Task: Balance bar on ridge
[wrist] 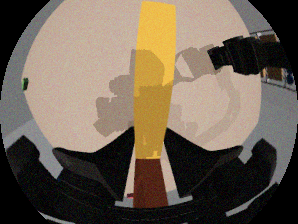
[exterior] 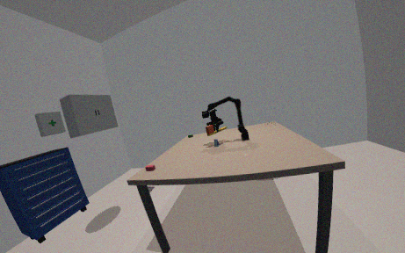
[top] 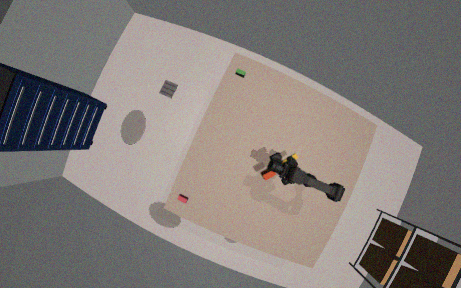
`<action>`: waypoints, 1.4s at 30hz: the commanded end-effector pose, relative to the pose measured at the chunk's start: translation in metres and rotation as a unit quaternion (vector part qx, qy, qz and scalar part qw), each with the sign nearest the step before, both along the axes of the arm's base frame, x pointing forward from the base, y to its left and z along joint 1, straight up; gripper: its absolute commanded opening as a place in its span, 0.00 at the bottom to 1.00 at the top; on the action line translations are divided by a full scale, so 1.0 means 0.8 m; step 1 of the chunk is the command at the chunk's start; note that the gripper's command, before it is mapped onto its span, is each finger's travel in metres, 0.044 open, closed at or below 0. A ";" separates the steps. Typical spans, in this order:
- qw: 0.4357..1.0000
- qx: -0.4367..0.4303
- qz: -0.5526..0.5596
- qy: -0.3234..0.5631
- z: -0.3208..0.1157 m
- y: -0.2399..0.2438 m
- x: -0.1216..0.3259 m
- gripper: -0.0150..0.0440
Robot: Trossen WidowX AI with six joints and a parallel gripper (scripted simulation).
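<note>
The bar is yellow with an orange-red block at one end. My gripper is shut on the bar's yellow part near the block and holds it above the table. In the exterior view the yellow end looks a little higher than the block. The small blue-grey ridge stands on the table below the bar, with a visible gap between them. The ridge is hidden in the top view and does not show in the wrist view.
The wooden table carries a green block near its far edge and a red block near a corner. The arm's shadow falls around the work area. A blue drawer cabinet stands off the table.
</note>
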State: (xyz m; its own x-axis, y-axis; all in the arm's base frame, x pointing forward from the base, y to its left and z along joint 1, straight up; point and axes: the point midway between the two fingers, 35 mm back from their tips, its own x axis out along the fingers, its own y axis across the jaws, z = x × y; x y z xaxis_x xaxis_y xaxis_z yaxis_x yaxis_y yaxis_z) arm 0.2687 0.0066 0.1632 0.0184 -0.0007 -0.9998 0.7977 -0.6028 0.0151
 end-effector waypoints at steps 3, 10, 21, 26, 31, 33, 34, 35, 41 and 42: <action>0.998 0.000 0.062 -0.005 0.004 0.027 -0.006 0.25; 0.991 0.000 0.132 -0.005 0.004 0.053 -0.009 0.25; 0.991 0.000 0.134 -0.005 -0.014 0.056 -0.006 0.25; 0.991 0.000 0.136 -0.005 -0.024 0.055 -0.005 0.25; 0.991 0.000 0.137 -0.005 -0.035 0.055 -0.004 0.25; 0.990 0.000 0.138 -0.005 -0.039 0.054 -0.004 0.25; 0.990 0.000 0.138 -0.005 -0.041 0.054 -0.003 0.25; 0.990 0.000 0.138 -0.005 -0.043 0.054 -0.003 0.25; 0.990 0.000 0.139 -0.005 -0.049 0.054 -0.002 0.25; 0.990 0.000 0.139 -0.005 -0.049 0.054 -0.002 0.25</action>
